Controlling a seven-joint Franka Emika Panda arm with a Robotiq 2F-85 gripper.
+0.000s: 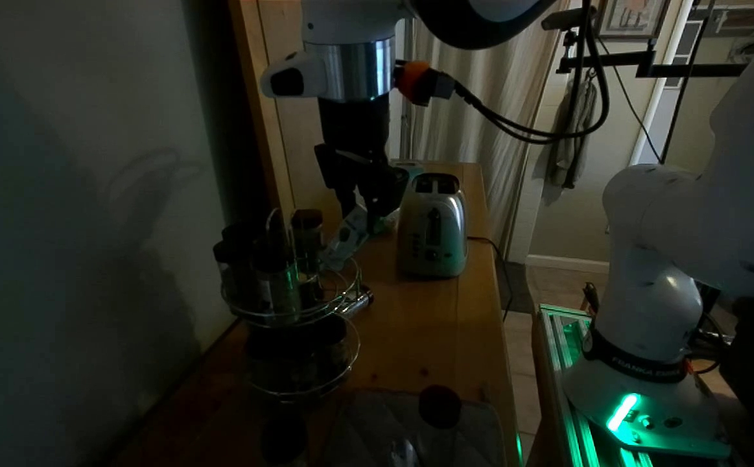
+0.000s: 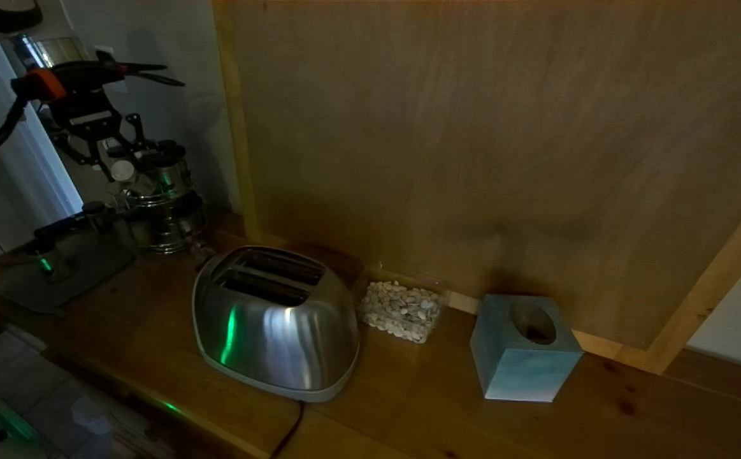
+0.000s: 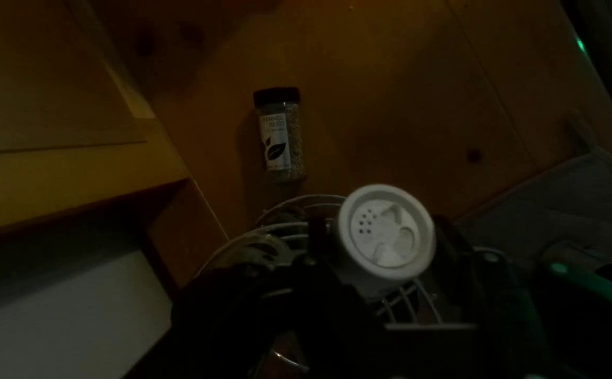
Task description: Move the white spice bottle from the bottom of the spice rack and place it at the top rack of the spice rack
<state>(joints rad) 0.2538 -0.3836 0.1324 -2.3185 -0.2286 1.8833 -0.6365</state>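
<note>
Bottle (image 3: 383, 237) tilted in the pincer (image 1: 360, 222), at the top tier of the rack (image 1: 289, 322).
Pincer seems closed on its capped end. Likely step: placing; next, straighten, lower, let go.

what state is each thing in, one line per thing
White cylindrical spice bottle: tilted, capped
Black two-finger gripper: closed on the bottle
Round two-tier metal wire spice rack: upright, both tiers loaded
Clear black-capped fennel seed jar: lying on its side
Silver metal toaster: no bread showing
Clear rectangular box: holding pale pieces, lid unclear
Teal cube box: oval top opening uncovered
</note>
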